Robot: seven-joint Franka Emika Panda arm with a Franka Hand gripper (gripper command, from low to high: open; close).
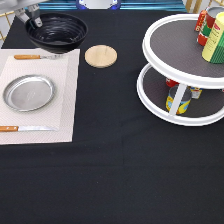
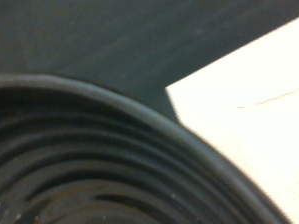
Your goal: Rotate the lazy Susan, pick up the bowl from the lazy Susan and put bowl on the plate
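Black bowl [image 1: 56, 31] gripped by tool [image 1: 36, 21], above plate [image 1: 28, 92]

**Surface and Material Findings**

Bowl [image 1: 56, 31]: glossy black, ridged inside, catching highlights; the wrist view [image 2: 93, 165] confirms the sheen. Plate [image 1: 28, 92]: brushed silver metal, dull shine. Placemat [image 1: 60, 107]: pale woven cloth, matt. Coaster [image 1: 101, 55]: light wood, smooth. Lazy Susan [image 1: 182, 75]: smooth white plastic rims, dark grey textured trays. Tabletop [image 1: 110, 175]: matt black cloth. Gripper [image 1: 34, 19]: grey metal.

black bowl [image 1: 56, 32] seemingly aloft, plate [image 1: 28, 92] bare
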